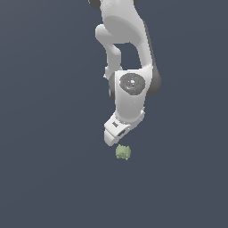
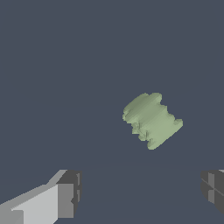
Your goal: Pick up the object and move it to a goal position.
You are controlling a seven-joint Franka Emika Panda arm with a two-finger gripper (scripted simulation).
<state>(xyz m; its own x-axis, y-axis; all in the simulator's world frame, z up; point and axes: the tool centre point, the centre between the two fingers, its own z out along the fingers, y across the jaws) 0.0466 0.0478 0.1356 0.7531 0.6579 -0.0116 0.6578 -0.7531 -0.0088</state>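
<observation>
Below the spread fingers lies the object, untouched

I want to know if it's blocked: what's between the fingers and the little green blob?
Nothing. The wrist view shows only bare floor between the fingers and the blob.

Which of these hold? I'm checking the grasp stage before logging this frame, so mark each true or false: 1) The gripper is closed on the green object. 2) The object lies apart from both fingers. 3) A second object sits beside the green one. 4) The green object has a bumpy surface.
1) False. In the wrist view the gripper stands wide open, holding nothing.
2) True. The green object touches neither of the fingers.
3) False. Only one object shows on the dark surface in either view.
4) True. Its sides carry small ridges and bumps.
</observation>
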